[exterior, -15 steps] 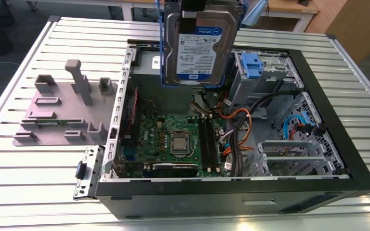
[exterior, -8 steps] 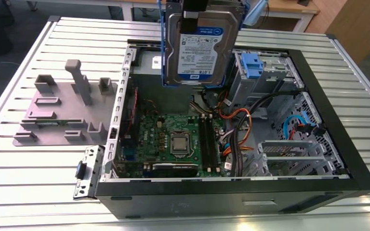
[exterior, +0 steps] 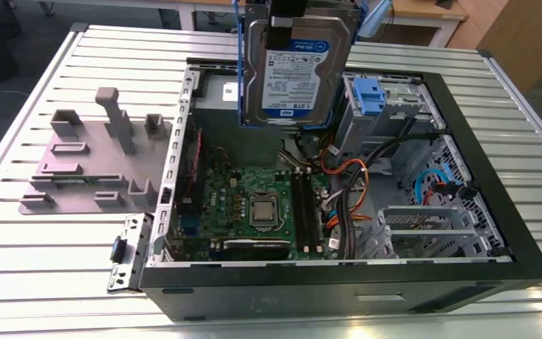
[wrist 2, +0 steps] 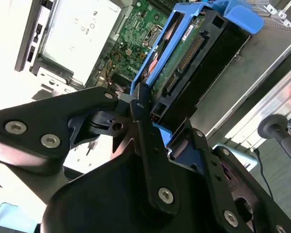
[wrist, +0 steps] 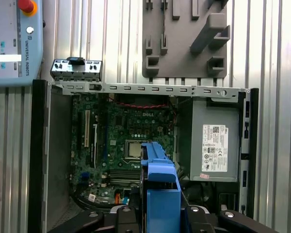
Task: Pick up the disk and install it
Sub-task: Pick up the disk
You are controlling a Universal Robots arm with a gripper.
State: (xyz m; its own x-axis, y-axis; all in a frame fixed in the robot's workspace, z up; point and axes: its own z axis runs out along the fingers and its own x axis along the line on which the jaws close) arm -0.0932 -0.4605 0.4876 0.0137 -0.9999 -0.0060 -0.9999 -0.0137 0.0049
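Clearly the gripper (wrist 2: 153, 119) is clenched on the disk (exterior: 296, 67), pinching its blue bracket frame (wrist: 160, 194), so the silver drive hangs upright with its white-and-blue label facing the exterior view. It hovers above the open computer case (exterior: 497, 233), over the far end of the motherboard (exterior: 252, 201), with the blue-latched drive bay (exterior: 370, 95) just to the exterior view's right of it. A grey plastic stand (exterior: 92, 159) lies on the slatted metal table (exterior: 45, 282) beside the case, on the exterior view's left.
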